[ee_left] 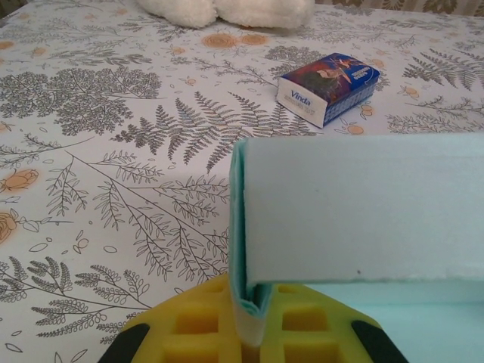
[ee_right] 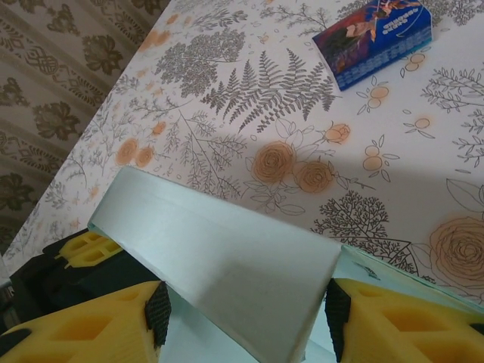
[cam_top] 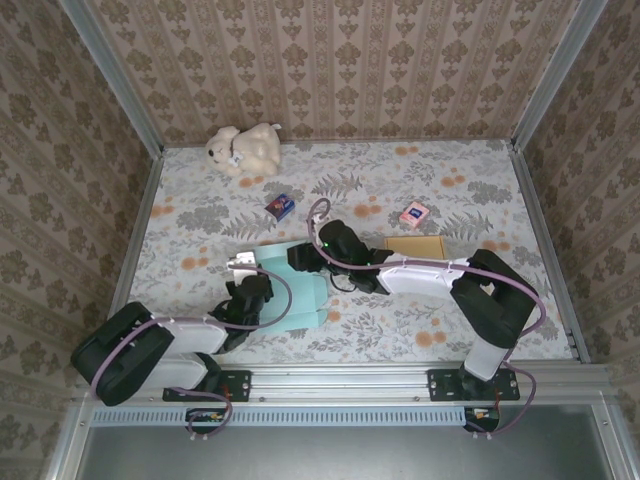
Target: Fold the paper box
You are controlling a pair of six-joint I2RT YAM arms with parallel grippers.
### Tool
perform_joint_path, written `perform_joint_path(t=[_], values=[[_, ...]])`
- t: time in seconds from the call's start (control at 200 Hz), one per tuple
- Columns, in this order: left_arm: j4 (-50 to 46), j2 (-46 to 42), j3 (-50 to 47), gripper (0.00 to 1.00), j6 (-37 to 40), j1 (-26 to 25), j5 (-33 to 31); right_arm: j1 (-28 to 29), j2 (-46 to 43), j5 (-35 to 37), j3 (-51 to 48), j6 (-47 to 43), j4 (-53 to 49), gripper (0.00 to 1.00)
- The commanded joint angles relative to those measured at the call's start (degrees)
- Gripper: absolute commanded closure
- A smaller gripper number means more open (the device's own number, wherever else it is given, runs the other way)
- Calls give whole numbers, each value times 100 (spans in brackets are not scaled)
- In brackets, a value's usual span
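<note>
Paper box (cam_top: 297, 292) sits at the table's near centre, open side up, seemingly longest near-to-far. My left gripper (ee_left: 249, 321) is clamped on its raised left edge, I think to anchor it. Just beyond, my right gripper (ee_right: 246, 318) straddles the upright far flap (ee_right: 227, 261). It's not squeezing.

Left claw (ee_left: 249, 336) pinched shut, right claw (ee_right: 246, 314) spread wide.

The pale teal paper box (cam_top: 297, 290) lies centrally, toward the near side. Behind it sits the small blue tissue pack (cam_top: 281, 206), and the white plush toy (cam_top: 243, 148) lies far left. Right of the box is a flat brown cardboard sheet (cam_top: 415, 246) — a small pink packet (cam_top: 413, 213) just behind it, not touching.
</note>
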Motion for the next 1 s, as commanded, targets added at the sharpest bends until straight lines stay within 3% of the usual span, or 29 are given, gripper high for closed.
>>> perform_joint_path(t=[0.0, 0.365, 0.725, 0.995], values=[[33, 73, 172, 100, -109, -52, 52, 44, -60, -120, -204, -62, 370, 41], [-216, 82, 299, 100, -176, -56, 148, -48, -237, 929, -1119, -670, 479, 41], [-357, 47, 326, 100, -145, -78, 246, -375, 214, 947, -868, -716, 579, 41], [-365, 76, 400, 100, -141, -78, 263, -360, 450, 331, -809, -529, 951, 41]])
